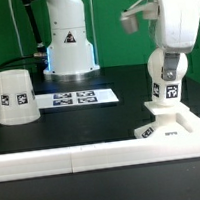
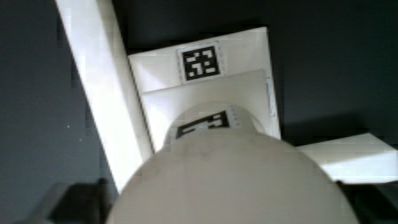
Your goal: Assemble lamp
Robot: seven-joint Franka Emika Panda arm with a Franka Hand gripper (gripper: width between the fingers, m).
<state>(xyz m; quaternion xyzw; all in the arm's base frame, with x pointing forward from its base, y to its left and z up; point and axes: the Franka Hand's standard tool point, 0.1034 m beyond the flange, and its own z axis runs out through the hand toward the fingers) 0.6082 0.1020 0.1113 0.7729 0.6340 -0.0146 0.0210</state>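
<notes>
Pincer (image 1: 167,58) is seen open around the ball of the bulb (image 1: 170,88), which stands upright with its neck down on the middle of the base (image 1: 188,128). Whether the neck is already seated cannot be told. The base lies on the bench (image 1: 100,120) against the border rail (image 1: 85,158), at the exterior view's right. The shade (image 1: 15,96) stands well apart, at the left. Joining of bulb and base is done once the neck is seated. After that, the pincer must be lifted clear of the bulb.
</notes>
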